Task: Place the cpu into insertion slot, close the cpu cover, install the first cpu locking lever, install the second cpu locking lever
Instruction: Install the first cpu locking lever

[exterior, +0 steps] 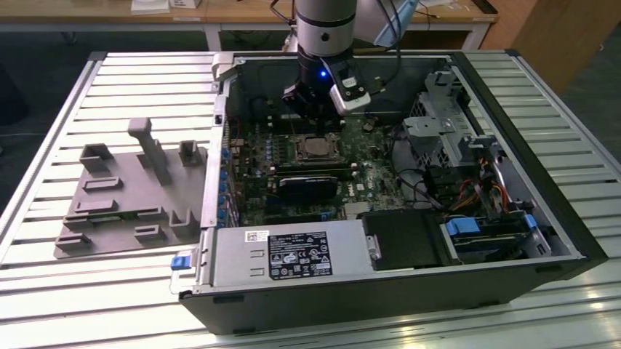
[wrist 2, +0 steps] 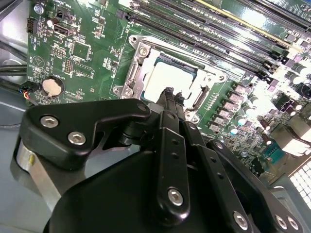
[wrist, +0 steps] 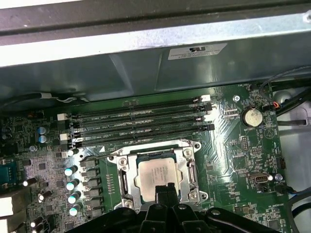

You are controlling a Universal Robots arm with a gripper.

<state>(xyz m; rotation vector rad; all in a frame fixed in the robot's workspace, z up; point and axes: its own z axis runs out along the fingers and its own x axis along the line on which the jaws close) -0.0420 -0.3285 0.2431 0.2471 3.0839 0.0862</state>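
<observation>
The cpu (wrist: 155,175), a pale silver square, lies in the insertion slot (exterior: 315,148) on the green board. The cpu cover (wrist: 187,167), a dull silver frame, lies flat around it, and the chip (wrist 2: 167,78) shows through its window. Thin metal levers (wrist: 121,180) run along two sides of the frame; I cannot tell whether they are latched. My gripper (exterior: 318,129) hangs just above the socket's edge. In both wrist views its black fingertips (wrist: 165,192) are pressed together with nothing between them, and I cannot tell whether they touch the cover. In the second wrist view the gripper (wrist 2: 169,93) overlaps the chip's near edge.
The open computer case (exterior: 543,218) lies on a slatted table. Long memory slots (wrist: 136,124) run beside the socket, and a coin cell (wrist: 252,116) sits nearby. A black card (exterior: 308,186), a power supply (exterior: 291,256) and a drive cage (exterior: 441,127) surround it. A grey fixture block (exterior: 126,200) rests at the exterior view's left.
</observation>
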